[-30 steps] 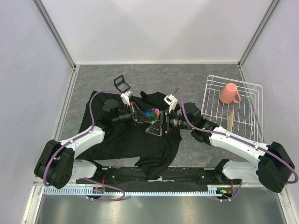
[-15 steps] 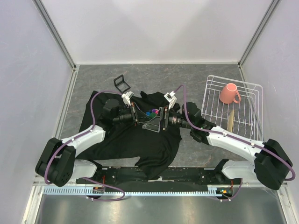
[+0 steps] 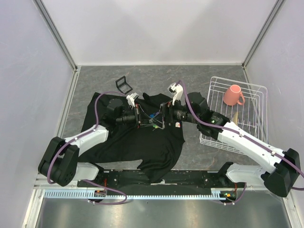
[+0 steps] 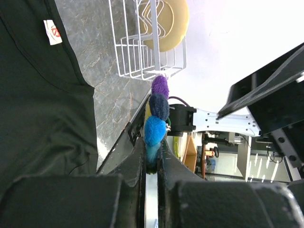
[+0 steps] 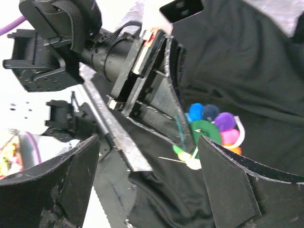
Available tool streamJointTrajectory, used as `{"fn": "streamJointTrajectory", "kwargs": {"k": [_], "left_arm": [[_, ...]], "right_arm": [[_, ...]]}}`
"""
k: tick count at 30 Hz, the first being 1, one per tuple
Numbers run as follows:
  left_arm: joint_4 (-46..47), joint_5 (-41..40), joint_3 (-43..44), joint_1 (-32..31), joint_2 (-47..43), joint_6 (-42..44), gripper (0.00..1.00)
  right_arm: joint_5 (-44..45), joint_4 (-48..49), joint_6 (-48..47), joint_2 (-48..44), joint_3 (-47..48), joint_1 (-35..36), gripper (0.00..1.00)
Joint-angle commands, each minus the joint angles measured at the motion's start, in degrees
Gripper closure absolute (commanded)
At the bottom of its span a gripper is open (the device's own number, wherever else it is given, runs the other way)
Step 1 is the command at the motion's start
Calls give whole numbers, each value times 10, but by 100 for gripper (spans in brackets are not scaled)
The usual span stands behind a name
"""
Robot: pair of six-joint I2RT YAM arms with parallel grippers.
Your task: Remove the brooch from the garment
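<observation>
Left gripper [image 3: 147, 119], seen from above, faces the right gripper [image 3: 163, 118] over the garment [image 3: 123, 142]; its wrist view shows it clamped on the brooch [image 4: 156, 124], and the right wrist view shows wide-open right jaws beside the brooch [image 5: 211, 124], so removal seems begun, though whether the brooch is free of the cloth cannot be told.

The brooch [image 5: 209, 124] hangs over garment [image 3: 142, 142]; wire rack [image 3: 249, 124] right.

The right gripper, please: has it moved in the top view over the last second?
Yes. Against the fixed wire rack, the right gripper has shifted toward the far wall, now about level with the rack's middle.
</observation>
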Motion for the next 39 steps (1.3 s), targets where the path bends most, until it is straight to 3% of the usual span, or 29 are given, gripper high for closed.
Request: {"fn": "streamJointTrajectory", "kwargs": {"k": [1,10,20,26,37,39], "left_arm": [[-34,51,35,-2,10,47,98],[-69,55,47,-2,-5,69,98],[-69,64,48,-2,-8,72,98],[-59,76,46,-2,-12,75,98],[-42,88,43,-4,-11,68,98],[-42,90,43,-3,-11,68,98]], "right_arm": [[71,-137,-102,1,54,-26,11],[-5,-116,-113,35,32,-53,35],[-71,-64,-96,51,-2,-62,36],[-96,-37,-86,56,-18,-73,44],[-129,-6,-67,58,-35,-82,44],[-134,0,-66,60,-37,-84,51]]}}
